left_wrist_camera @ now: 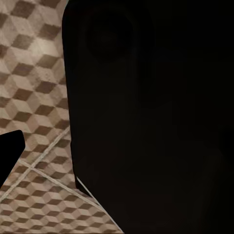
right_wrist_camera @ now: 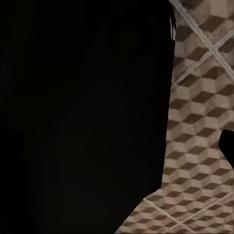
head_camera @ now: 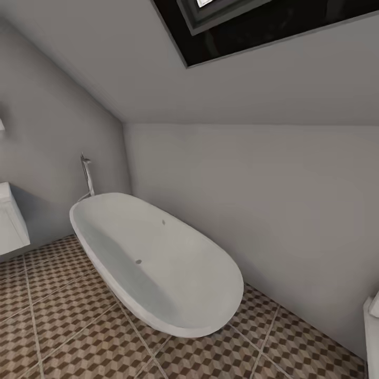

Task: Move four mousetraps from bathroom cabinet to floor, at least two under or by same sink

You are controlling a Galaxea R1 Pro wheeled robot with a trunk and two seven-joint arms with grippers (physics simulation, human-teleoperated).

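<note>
The robot seems to be on its way through the bathroom, and I judge the step in hand to be finding the wooden cabinet that keeps the four mousetraps, since no mousetrap and no such cabinet can be made out in these pictures. To do this step well, the base and the head should turn slowly until the cabinet comes in front, and the arms should stay folded close to the body so that they do not hit the white oval bathtub (head_camera: pixel 158 263) or the grey wall (head_camera: pixel 252 210) behind it. The head view looks down on this bathtub, which stands on the floor of large square tiles with a brown, beige and white cube pattern (head_camera: pixel 68 331); a thin chrome tap (head_camera: pixel 87 176) rises at its far end. At the left edge a corner of a white boxy unit (head_camera: pixel 10 226) shows, and at the right edge a piece of another white fixture (head_camera: pixel 371 331); I cannot tell whether one of them is the sink. In each wrist view a large black part of the robot covers most of the picture, with the same patterned tiles beside it and below the pincer, well apart from it. A small black tip shows at the edge of each wrist picture, but I cannot tell how far either pincer is spread, nor whether it holds or touches anything.
</note>
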